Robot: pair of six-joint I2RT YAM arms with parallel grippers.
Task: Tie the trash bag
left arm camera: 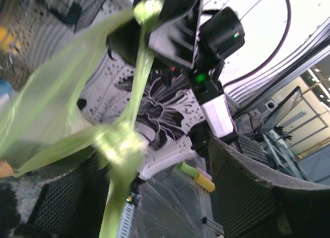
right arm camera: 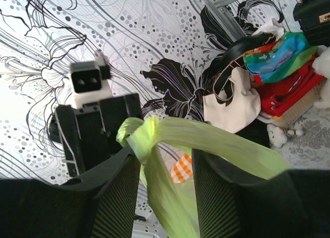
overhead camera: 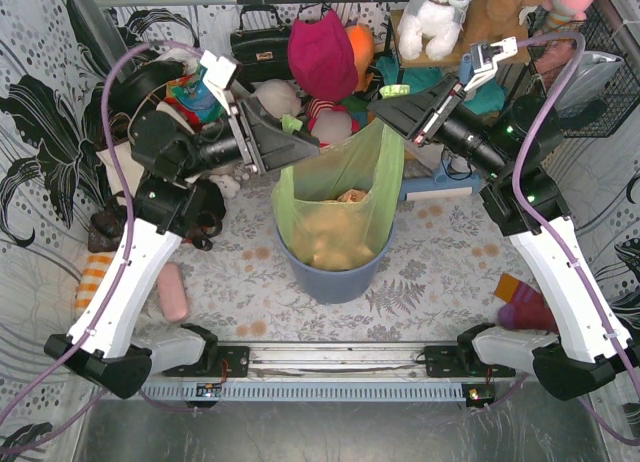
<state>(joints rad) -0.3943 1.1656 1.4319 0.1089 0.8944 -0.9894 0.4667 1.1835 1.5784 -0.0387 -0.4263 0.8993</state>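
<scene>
Top external view: both arms are raised and bent inward, with the left end effector (overhead camera: 302, 147) and the right end effector (overhead camera: 388, 112) at opposite top corners of the trash bag (overhead camera: 340, 182). The right one pinches a twisted strip of plastic in a narrow gap. The left one's fingers straddle a blurred strip, and I cannot tell whether they clamp it. The bag is thin translucent green with tan paper inside. It stands in a blue bin (overhead camera: 335, 280) at mid-desk (overhead camera: 440, 272), its mouth drawn up taut.
</scene>
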